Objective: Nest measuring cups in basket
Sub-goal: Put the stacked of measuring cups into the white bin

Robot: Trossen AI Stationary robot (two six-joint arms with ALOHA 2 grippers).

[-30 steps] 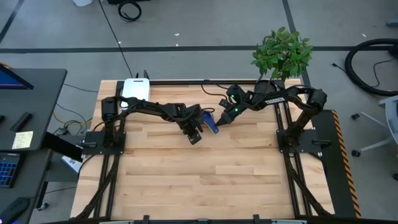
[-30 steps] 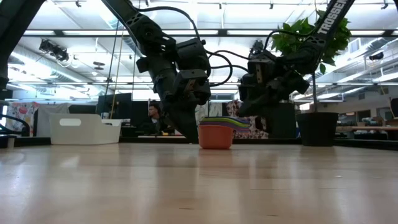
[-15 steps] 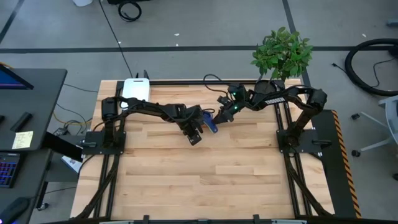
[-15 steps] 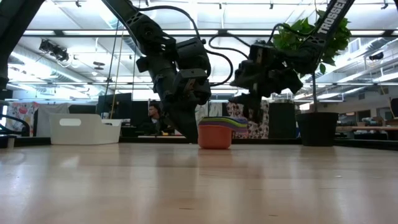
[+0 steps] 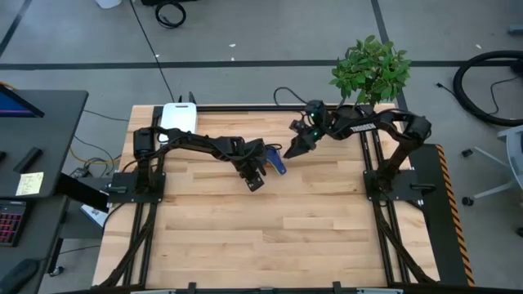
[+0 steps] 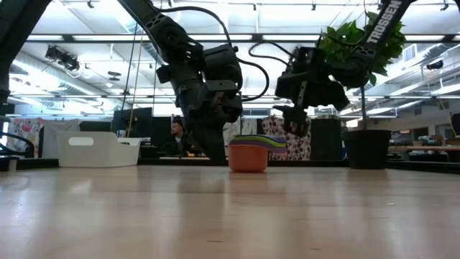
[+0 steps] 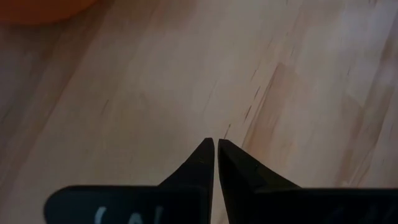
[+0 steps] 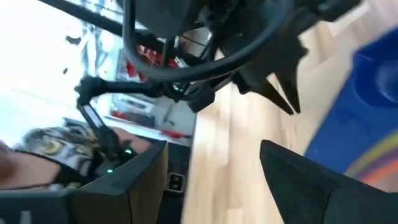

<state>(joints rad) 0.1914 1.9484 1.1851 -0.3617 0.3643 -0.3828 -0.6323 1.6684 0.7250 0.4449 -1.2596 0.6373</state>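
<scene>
Wooden tabletop (image 5: 270,220) w/ nested stack of plastic measuring cups (image 6: 249,154), orange at bottom, near its far middle. I see right gripper (image 5: 292,149) has let go, fingers spread, lifted off stack since 1 s ago. Left gripper (image 5: 256,181) pinched empty beside stack. White rectangular plastic basket (image 6: 98,148) sits well left of stack.

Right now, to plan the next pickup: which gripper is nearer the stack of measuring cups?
Left. The left gripper sits low beside the stack of measuring cups; the right gripper hangs raised, off to its other side.
</scene>
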